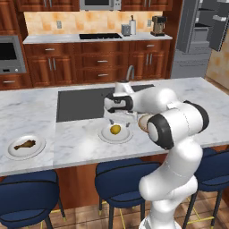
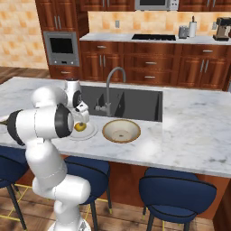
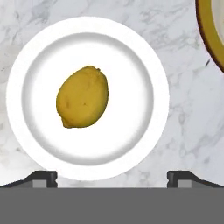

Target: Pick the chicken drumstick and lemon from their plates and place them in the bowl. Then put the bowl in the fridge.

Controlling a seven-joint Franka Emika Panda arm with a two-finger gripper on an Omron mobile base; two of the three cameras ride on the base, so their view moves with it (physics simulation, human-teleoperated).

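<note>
Released claw (image 1: 119,122) hangs right above the lemon (image 3: 82,97) on its plate (image 3: 144,144); the lemon's long axis runs nearly crosswise to the fingertip line

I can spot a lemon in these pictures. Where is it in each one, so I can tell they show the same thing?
Left base view: the lemon lies on a white plate at centre, under the open claw.
Right base view: the lemon is left of centre, half hidden behind the arm.
Hand view: the lemon sits left of centre on the plate.
Shared landmark: that plate, with the tan bowl beside it.
</note>
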